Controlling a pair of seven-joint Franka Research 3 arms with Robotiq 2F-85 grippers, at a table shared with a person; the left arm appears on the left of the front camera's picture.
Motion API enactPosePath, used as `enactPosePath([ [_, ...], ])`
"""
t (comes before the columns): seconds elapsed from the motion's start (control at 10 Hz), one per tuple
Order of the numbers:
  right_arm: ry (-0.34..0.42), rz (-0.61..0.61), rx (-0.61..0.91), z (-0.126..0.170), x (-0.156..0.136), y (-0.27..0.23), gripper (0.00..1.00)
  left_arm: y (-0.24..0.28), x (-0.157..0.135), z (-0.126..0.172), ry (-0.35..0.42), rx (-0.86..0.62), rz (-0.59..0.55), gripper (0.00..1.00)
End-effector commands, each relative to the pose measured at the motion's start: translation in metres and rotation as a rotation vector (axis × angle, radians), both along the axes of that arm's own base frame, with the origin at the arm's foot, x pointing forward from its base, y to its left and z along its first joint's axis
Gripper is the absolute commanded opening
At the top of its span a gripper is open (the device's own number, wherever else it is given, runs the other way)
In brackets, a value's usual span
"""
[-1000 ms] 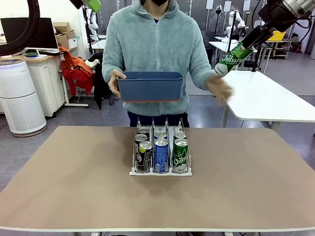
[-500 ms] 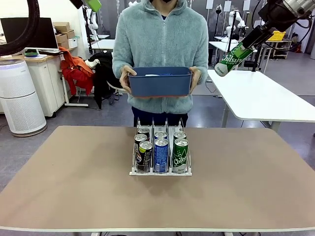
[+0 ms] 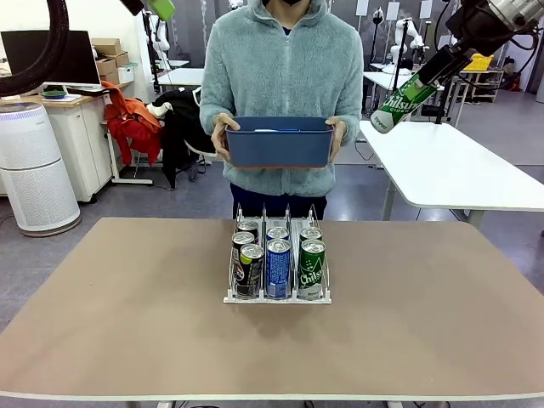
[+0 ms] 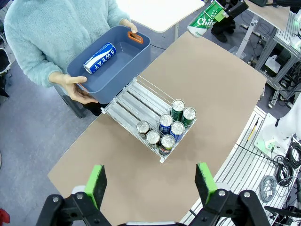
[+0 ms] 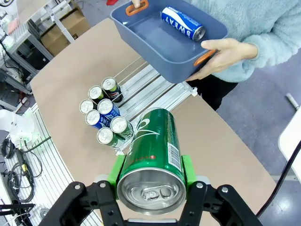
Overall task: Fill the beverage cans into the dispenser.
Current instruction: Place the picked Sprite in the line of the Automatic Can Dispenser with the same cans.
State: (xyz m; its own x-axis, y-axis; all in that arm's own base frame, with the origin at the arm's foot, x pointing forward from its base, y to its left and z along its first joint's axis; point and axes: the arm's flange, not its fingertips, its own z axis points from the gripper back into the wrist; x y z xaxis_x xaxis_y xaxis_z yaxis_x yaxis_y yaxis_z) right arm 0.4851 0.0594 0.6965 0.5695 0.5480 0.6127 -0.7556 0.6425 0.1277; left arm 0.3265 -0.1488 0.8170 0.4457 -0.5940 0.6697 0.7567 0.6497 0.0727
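I begin with the brown table [image 3: 127, 323], which takes the whole lower half of my front view. Behind its far edge, at 12 o'clock, stands a person [image 3: 280, 76] in a light fleece jacket. This person holds a dark blue bin [image 3: 279, 143] with both hands [image 3: 338, 132], one on each short end, at chest height above the far edge.

In the left wrist view I see one blue can [image 4: 99, 58] with white letters lying on its side inside the bin.

The dispenser [image 3: 276, 298] stands near the middle of the table, directly below the bin in the front view. Its three lanes run toward 12 o'clock. Each lane has upright cans at the near end: three black-and-green cans [image 3: 249, 270] at 9 o'clock, two blue cans [image 3: 279, 268] in the middle, two green cans [image 3: 311, 269] at 3 o'clock. The far part of the lanes is bare.

My right gripper [image 5: 150, 175] is high in the air at about 2 o'clock from the dispenser. Its green pads pinch a green can [image 5: 153, 141] from both sides, and the can is tilted.

My left gripper [image 4: 150, 181] hangs high over the table with the fingers spread wide and nothing between them.
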Motion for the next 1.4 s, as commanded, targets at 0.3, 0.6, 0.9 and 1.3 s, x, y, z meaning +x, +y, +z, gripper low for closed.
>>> enactPosePath([
  [0.3,0.059,-0.144,0.000,-0.044,-0.071,0.008,0.58,0.001,-0.002,-0.001,0.003,0.001,0.004,1.00],
  [0.6,0.163,-0.212,-0.117,-0.096,-0.100,0.024,0.58,0.001,-0.002,-0.001,0.003,0.001,0.004,1.00],
  [0.9,0.239,-0.103,-0.201,-0.144,-0.111,0.058,0.58,0.001,-0.002,-0.001,0.003,0.001,0.004,1.00],
  [1.3,0.274,-0.050,-0.225,-0.162,-0.114,0.068,0.58,0.001,-0.002,-0.001,0.003,0.001,0.004,1.00],
])
